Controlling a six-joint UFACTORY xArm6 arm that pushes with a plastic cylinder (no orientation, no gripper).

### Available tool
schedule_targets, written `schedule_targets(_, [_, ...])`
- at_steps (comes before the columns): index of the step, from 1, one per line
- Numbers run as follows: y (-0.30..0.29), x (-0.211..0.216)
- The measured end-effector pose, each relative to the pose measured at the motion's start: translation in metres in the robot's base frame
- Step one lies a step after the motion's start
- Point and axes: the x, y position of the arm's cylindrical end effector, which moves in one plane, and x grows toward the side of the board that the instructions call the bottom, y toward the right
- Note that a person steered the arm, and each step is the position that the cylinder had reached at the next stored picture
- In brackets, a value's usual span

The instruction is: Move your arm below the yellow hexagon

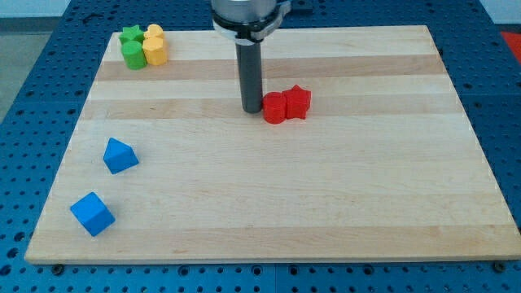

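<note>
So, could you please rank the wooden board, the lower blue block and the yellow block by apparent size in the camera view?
1. wooden board
2. lower blue block
3. yellow block, though it sits farther away, so this gap is unsure.

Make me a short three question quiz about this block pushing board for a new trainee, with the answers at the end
1. True or false: my tip is right beside the yellow hexagon.
2. Which blocks sit nearest my tip? A) the two blue blocks B) the two red blocks C) the green blocks
3. Fill the blank: the yellow and green blocks are clustered at the view's top ____ corner of the wooden board.

Key:
1. False. My tip is near the board's middle, by the red cylinder and red star, far to the right of the hexagon.
2. B. The blue blocks lie at the view's lower left; the green blocks are at the top left.
3. left
</note>
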Motion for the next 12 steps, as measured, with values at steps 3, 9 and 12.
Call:
schedule_targets(3, [-0.009,-0.002])
schedule_targets(9, [-0.127,-0.195])
schedule_targets(12, [-0.154,-0.195])
